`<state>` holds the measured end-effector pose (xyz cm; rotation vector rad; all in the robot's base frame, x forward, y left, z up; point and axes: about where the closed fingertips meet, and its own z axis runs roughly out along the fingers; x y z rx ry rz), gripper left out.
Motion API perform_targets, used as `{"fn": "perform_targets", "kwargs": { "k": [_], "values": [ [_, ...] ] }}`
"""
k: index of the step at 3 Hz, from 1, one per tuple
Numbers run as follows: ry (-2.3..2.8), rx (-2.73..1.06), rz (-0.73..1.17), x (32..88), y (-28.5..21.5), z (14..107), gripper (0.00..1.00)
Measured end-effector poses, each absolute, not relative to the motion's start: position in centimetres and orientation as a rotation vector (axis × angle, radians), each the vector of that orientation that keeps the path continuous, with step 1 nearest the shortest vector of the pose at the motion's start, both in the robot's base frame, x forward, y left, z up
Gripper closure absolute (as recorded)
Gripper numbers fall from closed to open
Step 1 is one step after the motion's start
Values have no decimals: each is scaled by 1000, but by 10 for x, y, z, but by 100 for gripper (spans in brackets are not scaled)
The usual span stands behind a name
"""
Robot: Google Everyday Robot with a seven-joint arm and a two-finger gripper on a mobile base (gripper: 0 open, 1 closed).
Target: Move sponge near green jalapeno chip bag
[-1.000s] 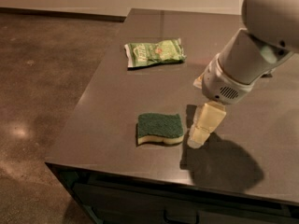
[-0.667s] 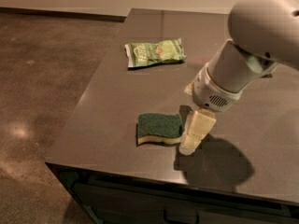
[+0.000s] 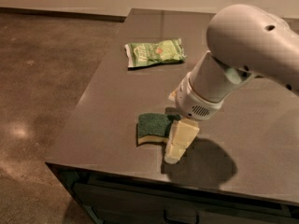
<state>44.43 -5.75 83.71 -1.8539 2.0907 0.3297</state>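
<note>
Reaching: cream robot gripper (image 3: pixel 176 143) at right edge of green-topped, yellow-based wavy sponge (image 3: pixel 153 126); gripper still open | tip: seat squarely before carrying toward crinkled light-green chip bag (image 3: pixel 155 53)

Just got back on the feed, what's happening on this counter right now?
The robot's arm is reaching down over the front of the dark counter, with its gripper low at the right end of the sponge. The sponge lies flat near the front edge, green side up. The green jalapeno chip bag lies farther back, well apart from it, so the sponge has not yet been brought near the bag.
</note>
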Motion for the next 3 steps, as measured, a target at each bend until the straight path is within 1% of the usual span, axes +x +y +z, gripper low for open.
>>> {"fn": "perform_targets", "kwargs": {
  "k": [1, 3],
  "values": [
    [2079, -1861, 330, 446, -48, 837, 18],
    [2096, -1836, 306, 457, -51, 840, 65]
  ]
}}
